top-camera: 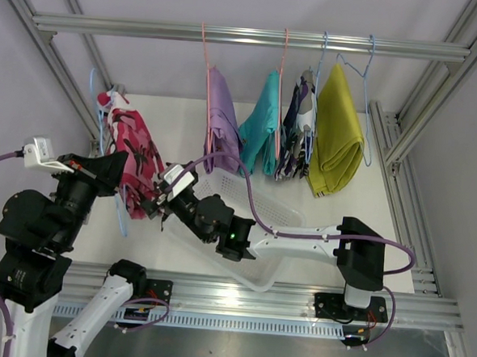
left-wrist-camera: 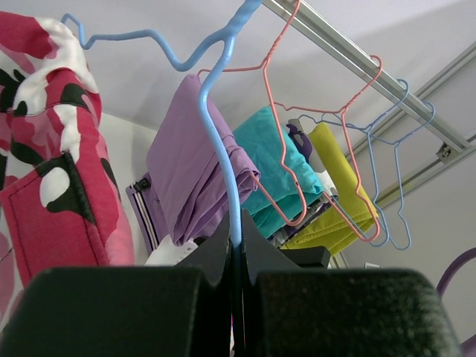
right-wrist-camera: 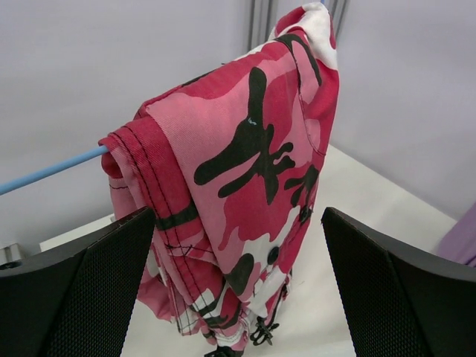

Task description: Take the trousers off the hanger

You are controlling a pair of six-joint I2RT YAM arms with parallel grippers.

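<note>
Though the top view hides it, left gripper point(left-wrist-camera: 234, 242): we see it clamped on the blue hanger point(left-wrist-camera: 216, 126) wire.
Right gripper point(right-wrist-camera: 238, 253): fingers apart, flanking the pink-red trousers point(right-wrist-camera: 253, 163) draped on that hanger.
Basket point(top-camera: 253, 200): white, on the table; the right arm lies across it.
Rail point(top-camera: 247, 37): lilac trousers point(top-camera: 222, 117), teal trousers point(top-camera: 264, 123), camouflage trousers point(top-camera: 296, 133), mustard trousers point(top-camera: 338, 136) hang there.

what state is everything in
pink camouflage trousers, on blue hanger, off rail
left gripper, shut on blue hanger
right gripper, open, flanking those trousers
lilac trousers, hung on rail
teal trousers, hung on rail
purple camouflage trousers, hung on rail
mustard trousers, hung on rail
</note>
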